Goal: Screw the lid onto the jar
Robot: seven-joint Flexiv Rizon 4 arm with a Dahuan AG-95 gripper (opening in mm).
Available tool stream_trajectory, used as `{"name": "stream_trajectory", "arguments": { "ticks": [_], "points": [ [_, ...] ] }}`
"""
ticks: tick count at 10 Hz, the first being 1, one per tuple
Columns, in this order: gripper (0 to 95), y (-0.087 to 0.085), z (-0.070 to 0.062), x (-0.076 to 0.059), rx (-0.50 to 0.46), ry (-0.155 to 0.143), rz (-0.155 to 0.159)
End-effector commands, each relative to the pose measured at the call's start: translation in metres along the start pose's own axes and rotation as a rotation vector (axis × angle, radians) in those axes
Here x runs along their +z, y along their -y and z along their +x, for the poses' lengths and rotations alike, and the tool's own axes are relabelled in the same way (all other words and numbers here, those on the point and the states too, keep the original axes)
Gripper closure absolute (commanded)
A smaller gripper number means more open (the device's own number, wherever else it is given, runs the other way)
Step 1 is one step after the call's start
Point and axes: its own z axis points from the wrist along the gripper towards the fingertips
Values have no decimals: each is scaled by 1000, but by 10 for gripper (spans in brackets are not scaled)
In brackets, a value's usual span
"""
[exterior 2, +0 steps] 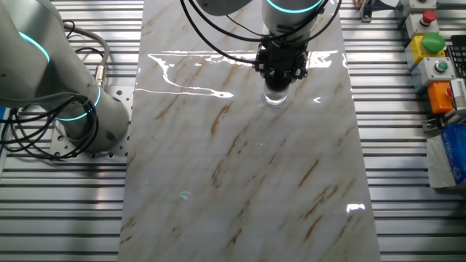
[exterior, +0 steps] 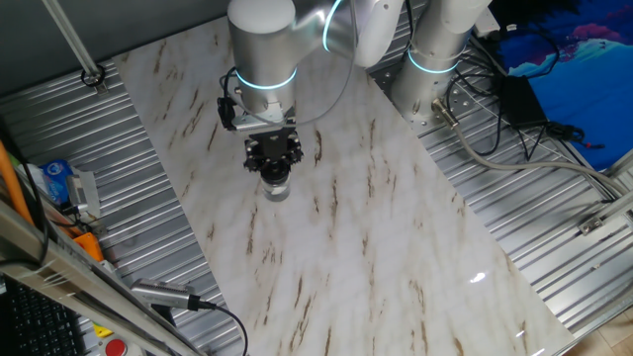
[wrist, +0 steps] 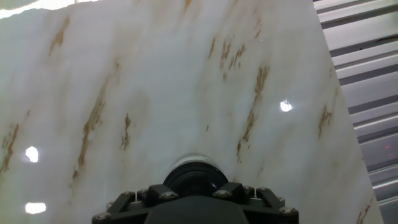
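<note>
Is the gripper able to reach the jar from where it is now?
Yes: the gripper already holds the jar by its lid above the marble table, with nothing between them.

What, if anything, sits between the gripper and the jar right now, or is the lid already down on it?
Nothing visible stands in the way. The gripper is holding the jar above the marble table, with the black lid between its fingers on the jar's mouth. No other object lies near it.

Glossy marble-patterned tabletop (exterior: 396, 247) amid ribbed metal decking (exterior: 554, 227).
</note>
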Motion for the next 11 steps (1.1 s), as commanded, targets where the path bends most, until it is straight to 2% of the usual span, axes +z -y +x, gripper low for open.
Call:
{"name": "stream_trajectory", "arguments": {
  "ticks": [1,11],
  "points": [
    [760,0,0,1,8,1,2],
    [760,0,0,1,106,5,13]
  ]
}}
